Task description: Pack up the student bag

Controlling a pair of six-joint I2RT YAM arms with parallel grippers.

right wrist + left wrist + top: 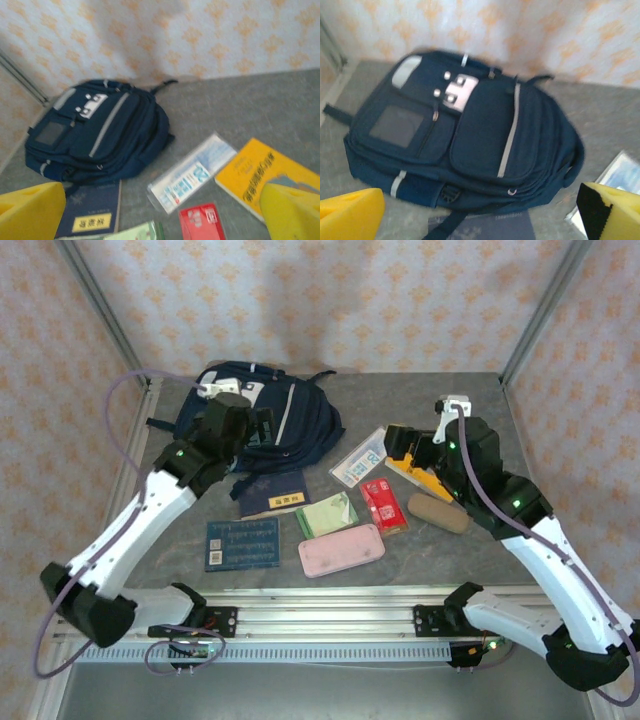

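left end effector (480, 212): released, yellow fingers spread wide, nothing between them. it hovers over the near side of the student bag (470, 135), a large navy blue fabric backpack with grey stripes and white patches. right end effector (162, 212): likewise released and empty, hanging over a yellow softcover book (265, 172) toward the right edge of the table (400, 400).

the student bag lies flat toward the far left corner of the table, front pocket up. its zips appear closed, though the pictures are too soft to be sure. just beside its near side lies a navy blue notebook with a yellow label (270, 495). a clear plastic sleeve (358, 458), red packet (383, 505), pale green booklet (327, 513), pink oblong case (341, 550) and brown roll (438, 512) lie mid-table, apart from the bag.

judgement: nothing is packed, and the bag must be opened first. recommended: one end effector pins the fabric while the other takes a zip pull and follows the seam's curve, leaving the mouth facing the loose items. risk: the soft bag sliding or bunching if unheld.
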